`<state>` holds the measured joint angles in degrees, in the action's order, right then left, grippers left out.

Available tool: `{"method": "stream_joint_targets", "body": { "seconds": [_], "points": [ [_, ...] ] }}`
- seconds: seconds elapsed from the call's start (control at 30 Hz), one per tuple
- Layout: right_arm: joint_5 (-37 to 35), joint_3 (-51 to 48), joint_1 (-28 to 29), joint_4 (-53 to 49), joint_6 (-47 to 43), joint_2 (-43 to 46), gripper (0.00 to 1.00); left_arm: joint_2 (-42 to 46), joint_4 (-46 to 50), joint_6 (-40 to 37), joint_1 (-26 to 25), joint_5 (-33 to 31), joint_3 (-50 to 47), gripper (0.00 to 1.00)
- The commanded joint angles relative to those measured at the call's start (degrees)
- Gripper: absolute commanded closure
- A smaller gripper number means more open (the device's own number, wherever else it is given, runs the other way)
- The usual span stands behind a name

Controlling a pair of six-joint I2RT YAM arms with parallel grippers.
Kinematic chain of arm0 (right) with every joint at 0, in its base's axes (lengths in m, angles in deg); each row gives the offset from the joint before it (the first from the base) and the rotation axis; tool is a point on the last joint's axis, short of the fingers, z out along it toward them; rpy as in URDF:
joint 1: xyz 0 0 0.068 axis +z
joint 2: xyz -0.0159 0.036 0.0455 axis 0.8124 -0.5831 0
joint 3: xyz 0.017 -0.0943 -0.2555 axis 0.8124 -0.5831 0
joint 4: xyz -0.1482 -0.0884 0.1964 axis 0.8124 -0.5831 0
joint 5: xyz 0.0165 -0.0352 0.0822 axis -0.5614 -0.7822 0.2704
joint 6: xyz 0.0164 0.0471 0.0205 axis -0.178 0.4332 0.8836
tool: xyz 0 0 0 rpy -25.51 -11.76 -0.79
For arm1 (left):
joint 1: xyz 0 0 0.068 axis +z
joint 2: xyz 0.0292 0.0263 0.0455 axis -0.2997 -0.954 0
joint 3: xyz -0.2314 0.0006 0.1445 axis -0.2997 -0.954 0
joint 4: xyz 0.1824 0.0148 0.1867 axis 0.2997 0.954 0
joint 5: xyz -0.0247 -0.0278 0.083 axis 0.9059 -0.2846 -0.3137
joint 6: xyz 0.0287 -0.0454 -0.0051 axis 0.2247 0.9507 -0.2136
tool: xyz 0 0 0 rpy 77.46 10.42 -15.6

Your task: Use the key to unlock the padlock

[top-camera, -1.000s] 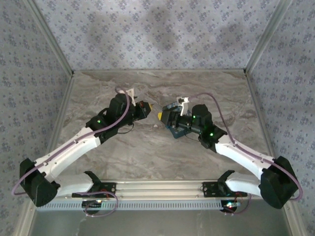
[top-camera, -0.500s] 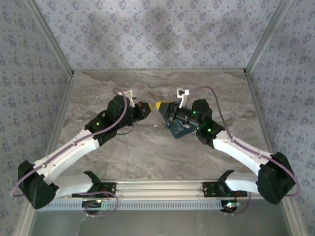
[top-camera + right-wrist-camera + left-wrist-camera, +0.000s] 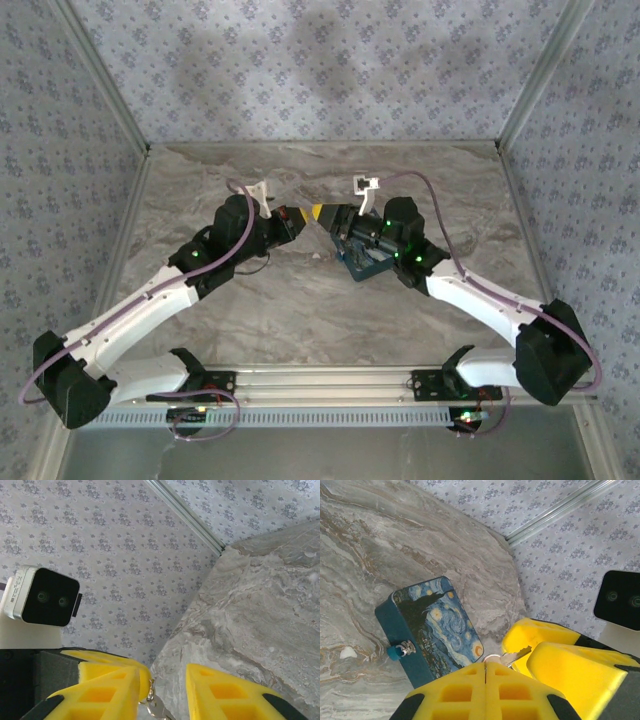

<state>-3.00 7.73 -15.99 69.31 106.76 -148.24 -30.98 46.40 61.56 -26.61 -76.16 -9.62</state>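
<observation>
Up top, the two yellow tips nearly meet, and whatever sits between them is too small to read. The blue box (image 3: pixel 357 269) hides under the right arm (image 3: pixel 470 295) — a good part peeks out. Left wrist camera: the key (image 3: pixel 510 656) pokes from the left gripper (image 3: pixel 485 669), its lower part swallowed by the pressed pads. Right wrist camera: a metal ring (image 3: pixel 153 701) by one finger — cut off at the bottom edge, too little to name.

Key (image 3: pixel 509 656) spans gap between left claw (image 3: pixel 485 667), right claw (image 3: pixel 320 213); tin (image 3: pixel 438 618) below; far marble (image 3: pixel 430 170) open.
</observation>
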Motion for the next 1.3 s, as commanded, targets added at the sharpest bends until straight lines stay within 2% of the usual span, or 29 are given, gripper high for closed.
{"method": "stream_joint_targets", "body": {
  "seconds": [0.0, 0.2, 0.43, 0.63, 0.7, 0.97, 1.27],
  "points": [
    [0.9, 2.6, 0.1, 0.7, 0.2, -0.1, 0.7, 1.0, -2.9, 0.9, -0.3, 1.5, -0.4, 1.0],
    [1.0, 3.6, 0.2, -0.1, 0.2, -0.9, 0.7, 0.8, -3.9, 1.3, -0.3, 2.3, -0.6, 1.0],
    [0.4, 4.3, 0.2, -1.0, -0.1, -1.5, 0.75, 0.7, -4.4, 1.5, -0.5, 3.1, -0.7, 1.0],
    [0.0, 4.6, 0.3, -2.3, -0.4, -2.0, 0.7, 1.3, -4.9, 1.6, -0.5, 2.8, -1.1, 1.0],
    [0.0, 4.7, 0.2, -2.4, -0.5, -2.0, 0.74, 1.4, -5.1, 1.7, -0.5, 2.8, -1.2, 1.0],
    [0.4, 5.1, 1.4, -3.1, -0.6, -2.8, 0.77, 2.2, -6.3, 2.1, -0.6, 1.5, -2.2, 1.0],
    [0.5, 5.3, 0.5, -4.3, -1.2, -2.4, 0.9, 2.7, -6.1, 2.0, -0.5, 1.4, -2.8, 1.0]
  ]
}}
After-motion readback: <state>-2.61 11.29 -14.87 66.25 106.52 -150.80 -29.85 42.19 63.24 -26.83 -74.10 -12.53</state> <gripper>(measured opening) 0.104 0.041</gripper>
